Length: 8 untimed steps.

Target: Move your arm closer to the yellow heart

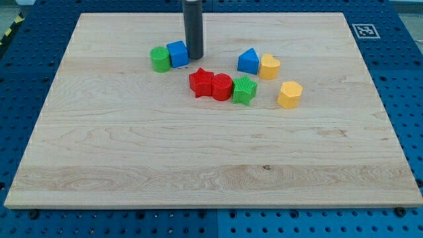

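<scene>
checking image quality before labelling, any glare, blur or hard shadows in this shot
Camera view: sharp throughout, lighting even and soft; faint sheen on the pale wooden board, no blown-out glare; only short soft shadows under blocks such as the yellow heart block; the dark rod is cropped at the view's top, my tip stays crisp beside the blue cube block.

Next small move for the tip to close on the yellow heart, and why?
Probably slide my tip toward the view's right, aiming at the yellow heart. My tip sits beside the blue cube, and the blue triangular block lies directly between, so arc slightly toward the view's top.
</scene>
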### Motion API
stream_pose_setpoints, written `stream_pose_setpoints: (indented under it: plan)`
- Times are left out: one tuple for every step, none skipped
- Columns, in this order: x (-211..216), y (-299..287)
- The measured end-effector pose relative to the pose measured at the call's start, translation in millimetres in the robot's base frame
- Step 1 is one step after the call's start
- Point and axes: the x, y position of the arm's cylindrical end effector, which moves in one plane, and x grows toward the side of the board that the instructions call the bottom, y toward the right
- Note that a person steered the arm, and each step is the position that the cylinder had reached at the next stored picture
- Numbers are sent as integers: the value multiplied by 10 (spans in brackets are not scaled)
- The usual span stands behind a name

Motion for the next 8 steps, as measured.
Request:
stream_pose_setpoints:
  plan:
    - [0,-224]
    - [0,-559]
    - [0,-792]
    - [-4,-748]
    - [-111,-275]
    - [-152,432]
    - [-220,1268]
    - [-219,1687]
